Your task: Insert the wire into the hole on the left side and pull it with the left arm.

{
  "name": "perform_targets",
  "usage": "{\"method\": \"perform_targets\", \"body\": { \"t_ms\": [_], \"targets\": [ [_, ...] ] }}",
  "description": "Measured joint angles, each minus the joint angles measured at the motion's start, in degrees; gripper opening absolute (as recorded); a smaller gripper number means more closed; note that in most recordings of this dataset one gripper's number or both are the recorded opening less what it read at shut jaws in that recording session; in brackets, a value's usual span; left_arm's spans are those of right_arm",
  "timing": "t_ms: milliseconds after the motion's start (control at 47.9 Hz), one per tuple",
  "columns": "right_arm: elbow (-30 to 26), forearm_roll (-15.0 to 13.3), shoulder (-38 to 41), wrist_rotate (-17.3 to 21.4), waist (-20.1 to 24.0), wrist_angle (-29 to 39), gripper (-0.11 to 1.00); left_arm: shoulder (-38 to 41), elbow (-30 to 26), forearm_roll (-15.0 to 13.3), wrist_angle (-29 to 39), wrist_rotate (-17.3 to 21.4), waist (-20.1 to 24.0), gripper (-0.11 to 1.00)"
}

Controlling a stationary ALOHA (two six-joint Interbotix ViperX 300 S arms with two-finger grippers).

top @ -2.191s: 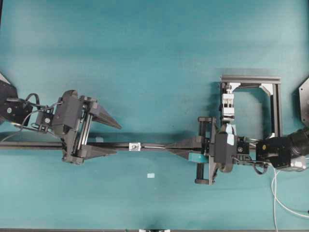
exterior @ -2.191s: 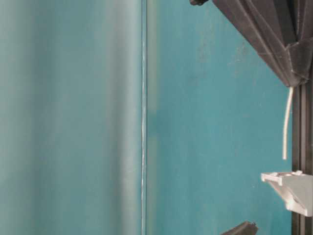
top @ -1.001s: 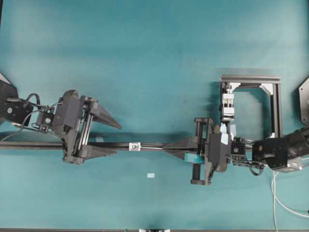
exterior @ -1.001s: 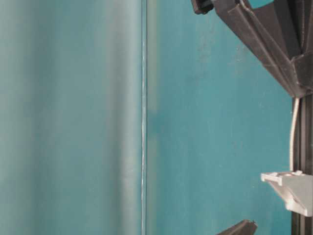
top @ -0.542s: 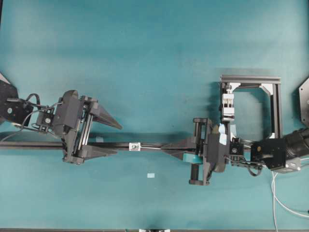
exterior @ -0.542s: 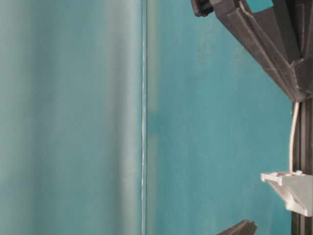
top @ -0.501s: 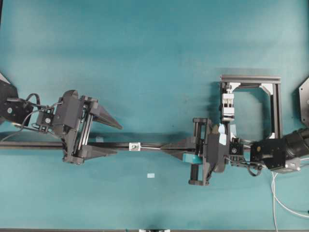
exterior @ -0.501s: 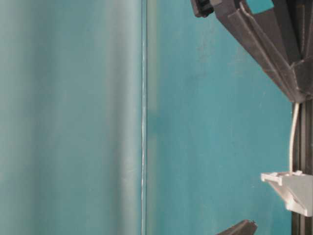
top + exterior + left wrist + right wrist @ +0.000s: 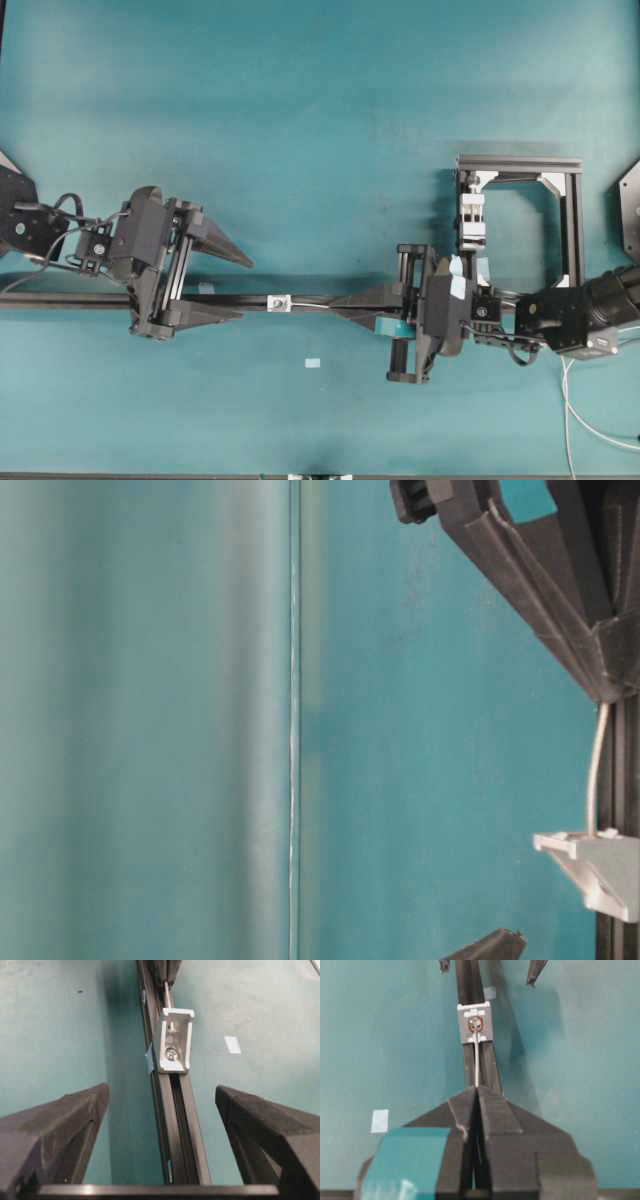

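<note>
Right gripper (image 9: 477, 1091) was clamped shut on the wire (image 9: 476, 1062), a thin, pale grey, straight stiff run lying along the black rail (image 9: 176, 1110). Its tip sat at the hole (image 9: 476, 1024), a small dark opening in the white block (image 9: 476, 1022); how far it entered couldn't be told. Left gripper (image 9: 245, 288) was wide open, its fingers (image 9: 60, 1125) straddling the rail, well clear of the block.

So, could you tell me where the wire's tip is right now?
In the right wrist view, the wire tip sits at the hole, ahead of the right gripper.
</note>
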Motion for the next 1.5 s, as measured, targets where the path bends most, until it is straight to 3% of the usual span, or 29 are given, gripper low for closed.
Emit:
{"method": "perform_targets", "body": {
  "t_ms": [1502],
  "targets": [
    [-6.4, 0.2, 2.7, -5.1, -1.4, 2.3, 0.05, 0.0, -2.5, 0.0, 3.3, -1.6, 0.0, 0.75]
  ]
}}
